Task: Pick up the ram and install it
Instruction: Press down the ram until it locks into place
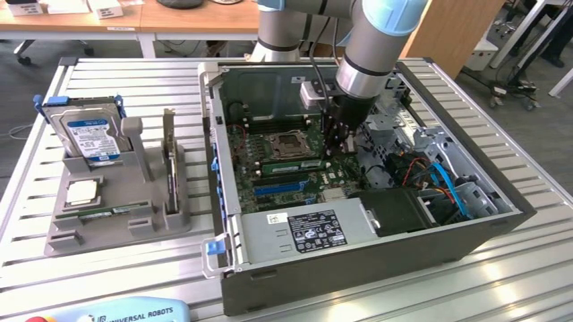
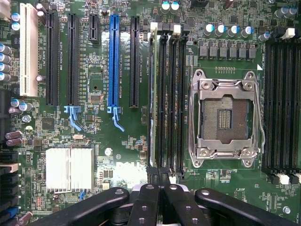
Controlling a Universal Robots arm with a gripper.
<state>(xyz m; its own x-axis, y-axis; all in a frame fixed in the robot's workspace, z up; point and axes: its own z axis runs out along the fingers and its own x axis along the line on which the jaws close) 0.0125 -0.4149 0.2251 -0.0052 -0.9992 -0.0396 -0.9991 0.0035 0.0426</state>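
The ram (image 2: 153, 99) is a thin green stick seen edge-on, standing in the memory slot farthest from the empty processor socket (image 2: 224, 115). In the exterior view the ram (image 1: 291, 163) lies along the motherboard just in front of that socket (image 1: 286, 142). My gripper (image 2: 160, 181) is shut, its two black fingers (image 2: 146, 202) pressed together right over one end of the ram. I cannot tell whether the tips touch it. In the exterior view my gripper (image 1: 344, 144) reaches down into the open computer case (image 1: 358, 255), at the end of the ram toward the exterior view's right.
A grey holder (image 1: 117, 221) on the exterior view's left carries a hard drive (image 1: 90, 134), a silver processor chip (image 1: 82, 192), an upright expansion card (image 1: 168, 161) and another thin green stick (image 1: 100, 213). Inside the case are blue cables (image 1: 447, 184), a silver-grey power supply (image 1: 403, 211) and a heatsink (image 2: 69, 169).
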